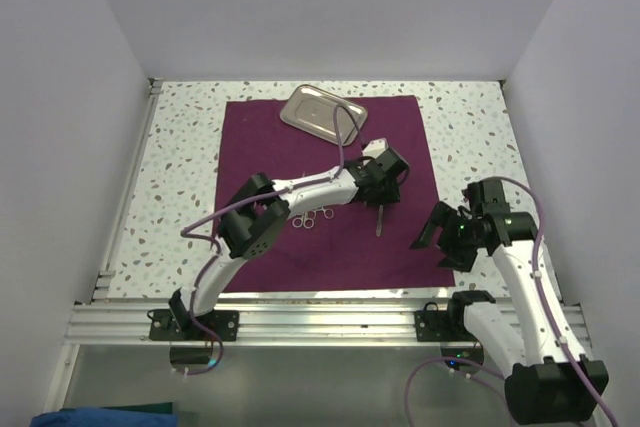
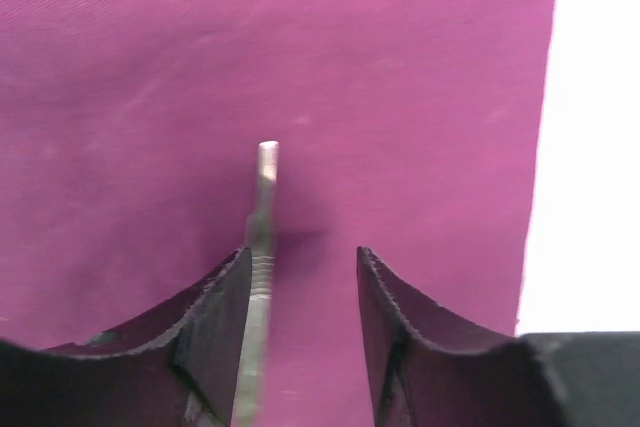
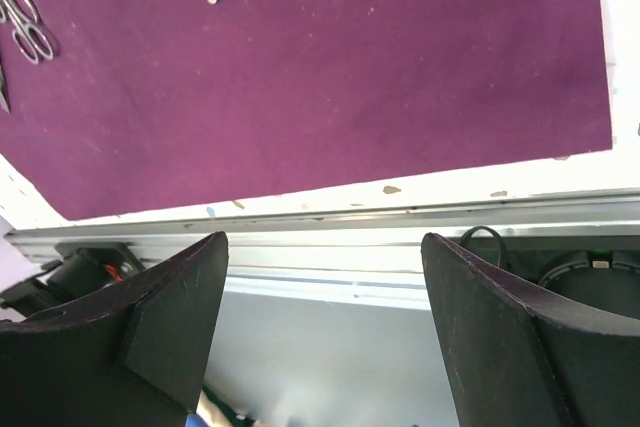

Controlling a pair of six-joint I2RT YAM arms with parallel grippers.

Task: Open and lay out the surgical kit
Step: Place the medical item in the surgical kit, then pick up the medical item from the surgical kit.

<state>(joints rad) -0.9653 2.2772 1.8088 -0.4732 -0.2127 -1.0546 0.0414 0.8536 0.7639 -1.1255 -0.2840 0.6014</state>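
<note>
Left hand (image 2: 303, 252) released astride scalpel handle, right hand (image 3: 322, 239) spread empty at near edge of cloth (image 3: 350, 77)

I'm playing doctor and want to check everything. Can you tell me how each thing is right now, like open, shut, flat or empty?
purple cloth: unfolded, spread flat on the table.
steel tray: lying on the cloth's far edge, looks empty.
thin silver tool: lying on the cloth between the left hand's fingers, not squeezed.
scissors and forceps: lying together on the cloth.
left hand: open.
right hand: open wide, empty.
</note>
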